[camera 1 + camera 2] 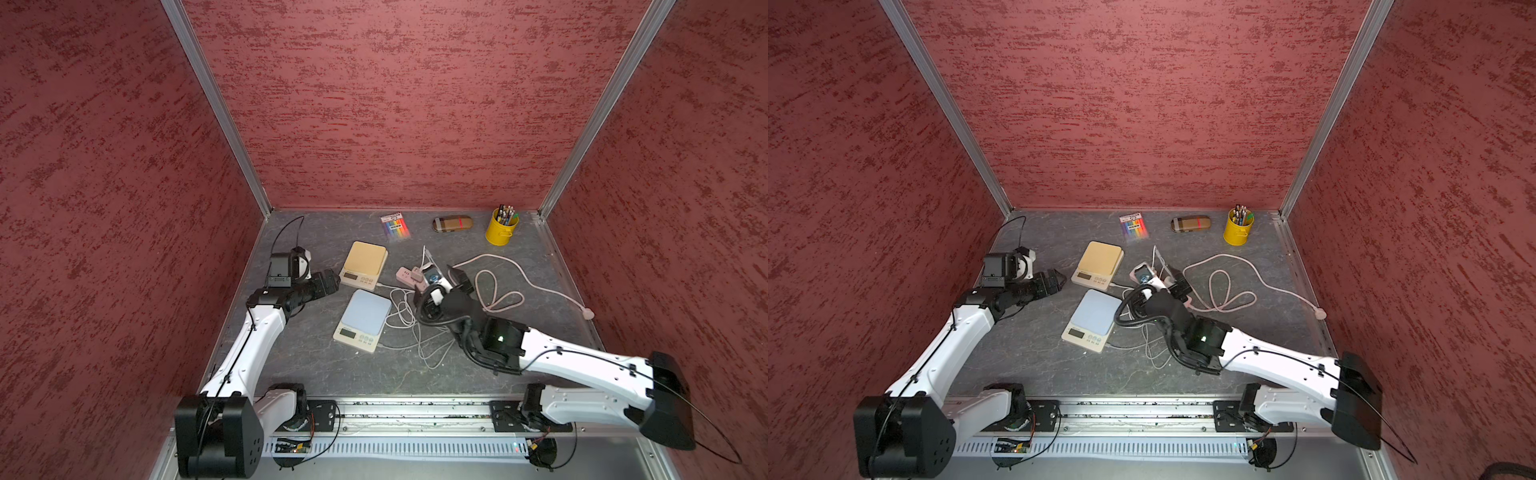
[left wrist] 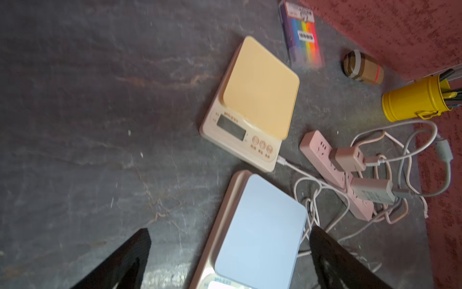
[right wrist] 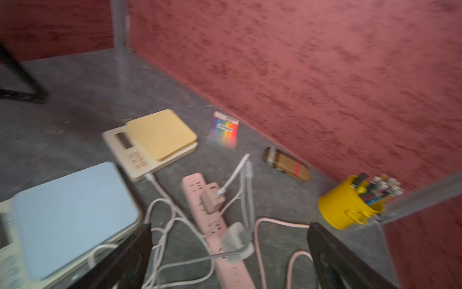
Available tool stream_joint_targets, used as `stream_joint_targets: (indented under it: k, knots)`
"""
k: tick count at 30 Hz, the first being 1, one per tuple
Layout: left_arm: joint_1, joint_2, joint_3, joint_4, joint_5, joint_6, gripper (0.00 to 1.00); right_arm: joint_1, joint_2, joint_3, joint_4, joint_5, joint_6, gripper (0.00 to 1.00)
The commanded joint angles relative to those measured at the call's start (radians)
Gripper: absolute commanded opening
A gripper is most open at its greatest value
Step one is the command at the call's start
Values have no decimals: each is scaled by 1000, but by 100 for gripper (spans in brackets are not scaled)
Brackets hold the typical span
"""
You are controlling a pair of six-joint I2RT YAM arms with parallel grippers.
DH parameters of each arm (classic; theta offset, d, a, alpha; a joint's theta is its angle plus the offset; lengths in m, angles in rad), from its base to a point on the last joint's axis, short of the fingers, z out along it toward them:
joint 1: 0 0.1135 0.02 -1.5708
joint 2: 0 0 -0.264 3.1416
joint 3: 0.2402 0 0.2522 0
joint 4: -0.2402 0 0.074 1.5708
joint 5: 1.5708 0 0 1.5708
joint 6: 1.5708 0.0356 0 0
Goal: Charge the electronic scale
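Yellow tin [image 1: 498, 233] of pens [image 1: 506, 214]; left gripper [image 2: 230, 231] and right gripper [image 3: 229, 225] agape, empty

A white cable [image 2: 296, 168] runs from a yellow-topped scale [image 2: 257, 90] toward a pink power strip [image 2: 317, 148], with a blue-topped scale [image 2: 260, 225] seen between the spread fingers of the left gripper [image 2: 230, 231].

Marker pack [image 1: 395, 224], brown case [image 1: 453, 223] and yellow pen cup [image 1: 500, 230] sit along the back wall [image 1: 395, 104].

Power strip [image 1: 405, 275] beside rear scale [image 1: 363, 264] (right)
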Motion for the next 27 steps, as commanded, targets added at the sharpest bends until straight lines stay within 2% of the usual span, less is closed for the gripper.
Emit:
stream_joint_targets:
  k: [1, 4, 7, 9, 11, 13, 16, 20, 22, 23, 25, 27]
  knots:
    - [6, 43, 18, 162, -66, 101, 100, -141, -115, -119, 309, 168, -97, 99]
    - [6, 47, -73, 306, -129, 147, 100, -326, -221, -266, 407, 107, -8, 99]
    - [-2, 2, -250, 539, -187, 263, 100, -465, -262, -463, 614, 30, -6, 99]
    - [1, -32, -376, 710, -211, 327, 100, -540, -238, -553, 726, -18, 20, 99]
    - [31, -44, -480, 873, -223, 314, 100, -602, -165, -598, 794, -52, 53, 99]
    - [78, -42, -543, 967, -164, 292, 100, -640, -62, -636, 917, -94, 51, 99]
    - [117, -16, -553, 1070, -118, 256, 100, -678, 105, -693, 1220, -150, 17, 99]
    - [122, 104, -572, 1305, -44, 208, 100, -732, 292, -694, 1456, -220, 14, 99]
    - [119, 172, -546, 1364, 16, 218, 100, -763, 359, -669, 1500, -292, -6, 99]
    - [112, 183, -521, 1322, 26, 240, 100, -782, 401, -657, 1504, -318, -1, 99]
    - [87, 252, -510, 1367, -10, 268, 100, -812, 421, -644, 1499, -292, 43, 99]
    - [74, 350, -522, 1480, -26, 284, 100, -869, 401, -656, 1473, -376, 101, 99]
